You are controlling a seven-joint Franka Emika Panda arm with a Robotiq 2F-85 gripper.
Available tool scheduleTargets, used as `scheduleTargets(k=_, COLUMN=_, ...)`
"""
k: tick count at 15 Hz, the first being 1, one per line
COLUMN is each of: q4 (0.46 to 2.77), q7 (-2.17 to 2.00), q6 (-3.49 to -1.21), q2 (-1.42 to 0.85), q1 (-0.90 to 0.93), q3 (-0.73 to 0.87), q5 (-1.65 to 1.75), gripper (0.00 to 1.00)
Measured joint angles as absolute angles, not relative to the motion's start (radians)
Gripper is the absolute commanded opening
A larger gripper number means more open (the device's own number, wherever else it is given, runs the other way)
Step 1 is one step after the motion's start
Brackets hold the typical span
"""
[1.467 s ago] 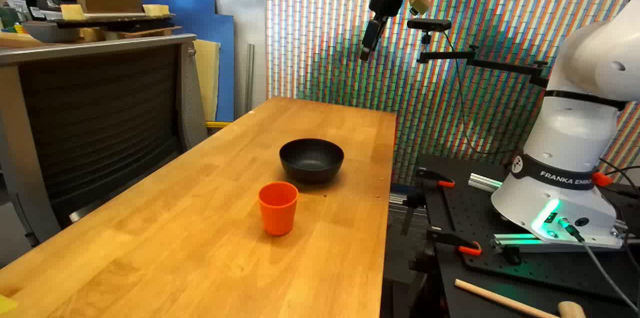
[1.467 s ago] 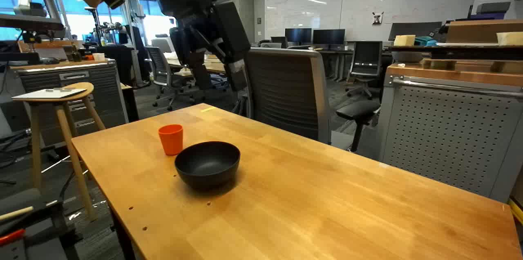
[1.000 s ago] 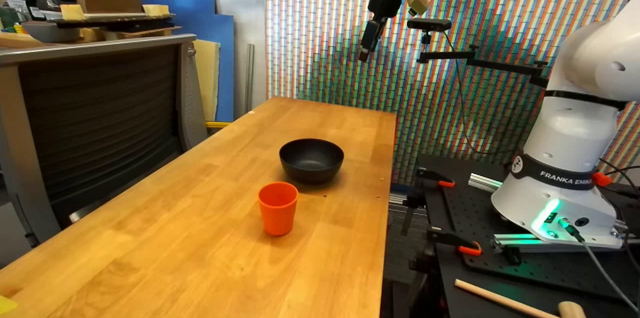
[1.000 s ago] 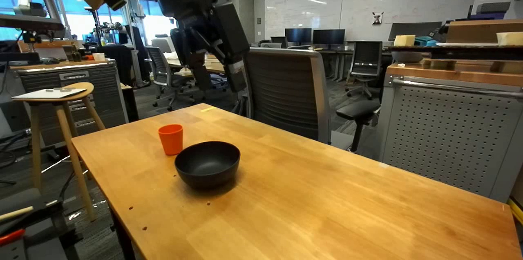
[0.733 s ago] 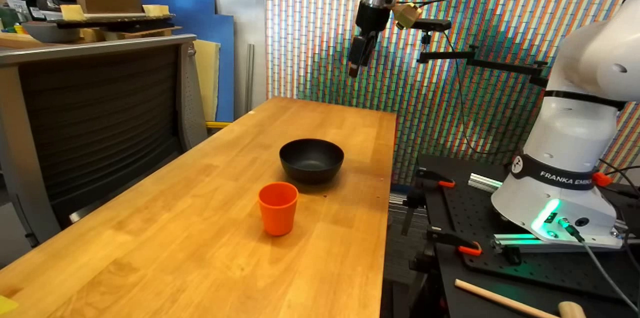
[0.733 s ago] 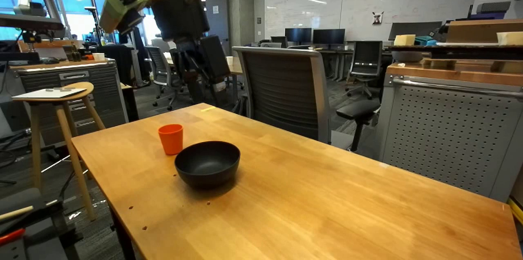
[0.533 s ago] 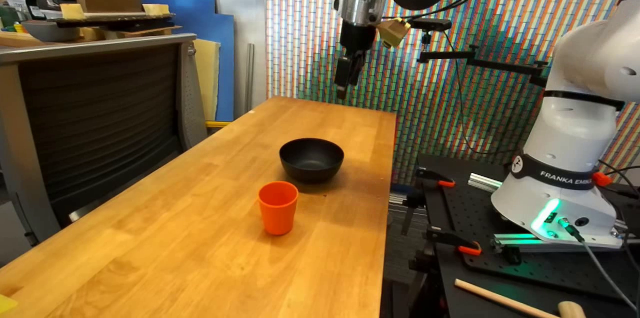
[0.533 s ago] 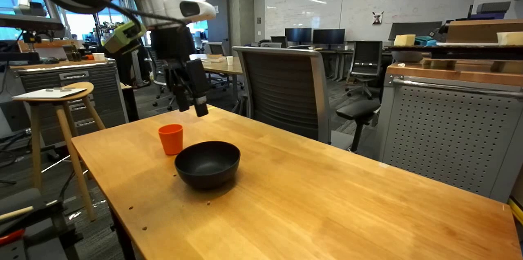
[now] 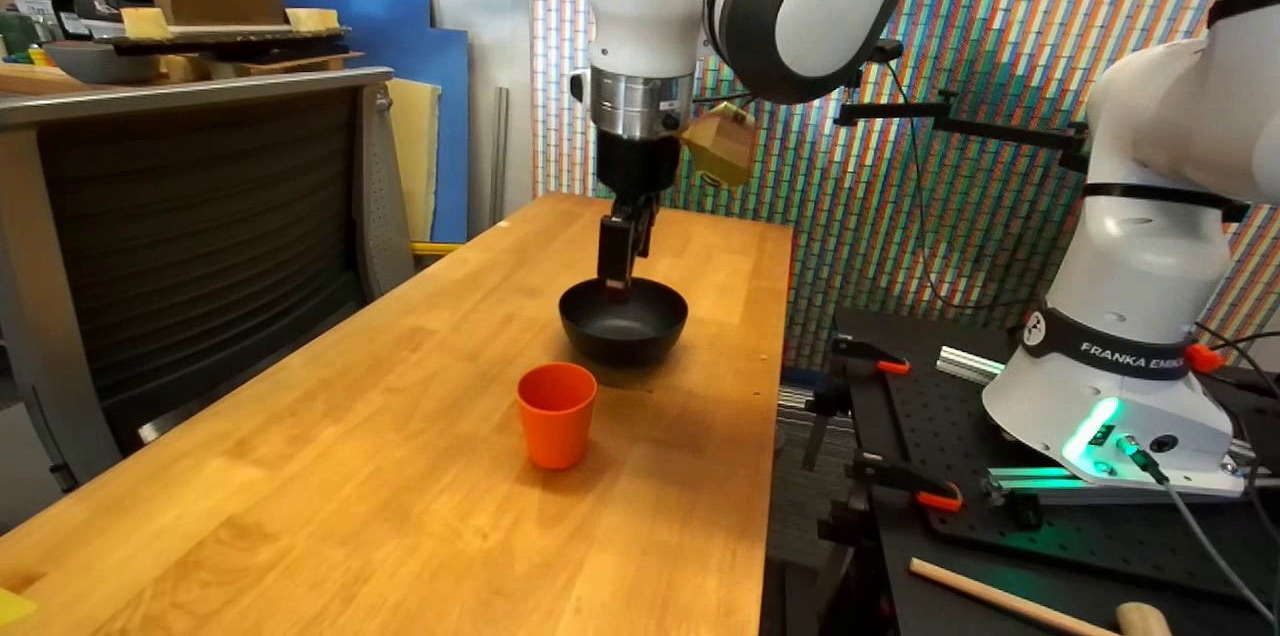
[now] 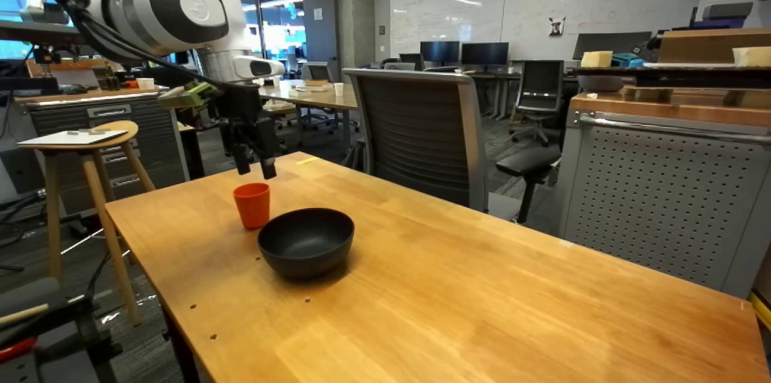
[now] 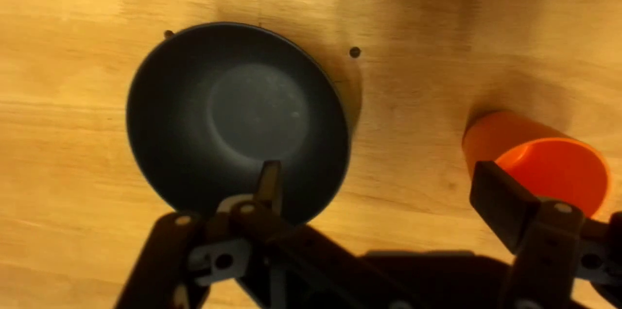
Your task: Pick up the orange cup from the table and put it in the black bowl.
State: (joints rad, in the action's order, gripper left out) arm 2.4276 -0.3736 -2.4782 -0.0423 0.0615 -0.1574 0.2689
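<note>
The gripper (image 10: 256, 170) is hovering above the table (image 9: 400, 476), its fingers (image 11: 503, 204) standing wide apart and gripping nothing. In both exterior views, the orange cup (image 9: 557, 421) is standing upright on the table near the black bowl (image 9: 628, 331). In the wrist view, the table is showing between the two, and one finger is partly covering the cup.

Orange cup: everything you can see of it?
The orange cup is plain, smooth-looking and handleless, tapering to a narrower base; probably plastic. It stands upright on the wooden table, mouth up, no contents showing. The black bowl is beside it, apart in the wrist view. Only the wooden table touches it; the open hand hangs higher, apart from it.
</note>
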Motion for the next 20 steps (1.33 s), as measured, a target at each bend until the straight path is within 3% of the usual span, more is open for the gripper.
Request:
scheduleTargets(k=6, q4=2.311, q7=-0.38, q6=-2.503, q2=-0.236, q1=0.142, q3=-0.14, q5=0.292, gripper=1.0)
scheduleTargets(k=8, q4=2.284, q7=-0.38, q6=-2.524, q2=-0.294, q1=0.164, q3=-0.124, q5=0.293, gripper=0.74)
scheduleTargets(k=16, q4=2.214, q7=-0.378, q6=-2.614, q2=-0.412, q1=0.245, q3=-0.068, q5=0.293, gripper=0.11)
scheduleTargets(k=18, q4=2.215, q7=-0.375, q6=-2.614, q2=-0.411, q1=0.247, q3=-0.061, q5=0.293, gripper=0.0)
scheduleTargets(k=20, q4=2.216, q7=-0.373, q6=-2.612, q2=-0.399, q1=0.247, q3=-0.045, q5=0.293, gripper=0.0)
